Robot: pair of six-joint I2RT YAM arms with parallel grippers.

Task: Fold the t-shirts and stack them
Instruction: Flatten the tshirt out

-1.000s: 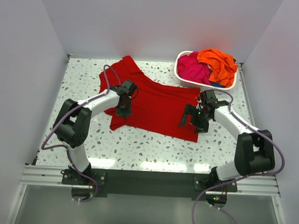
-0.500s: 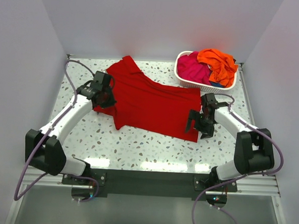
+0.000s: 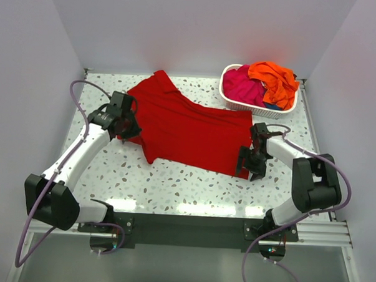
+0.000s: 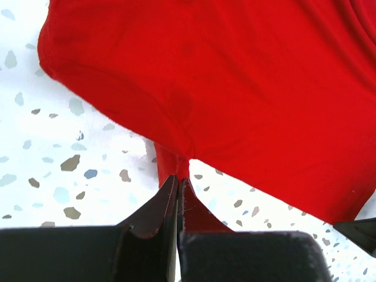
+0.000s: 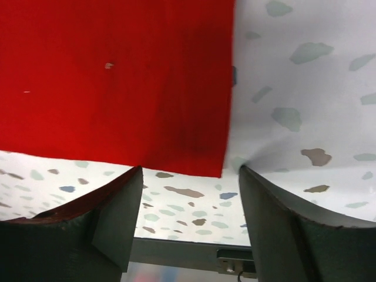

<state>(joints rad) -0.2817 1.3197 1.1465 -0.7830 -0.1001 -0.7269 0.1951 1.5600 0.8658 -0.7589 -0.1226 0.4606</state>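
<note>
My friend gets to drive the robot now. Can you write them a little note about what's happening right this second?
Left gripper: shut, pinching the red t-shirt at its left edge.
Right gripper: open, jaws on either side of the shirt's near right corner, not gripping it.
Things: the red t-shirt lies spread out on the table. The magenta, orange and dark blue t-shirts sit bunched in the white basket at the far right.
Done: one shirt laid out; nothing folded or stacked.
Left: fold the red one, then take out, fold and stack the others.
</note>
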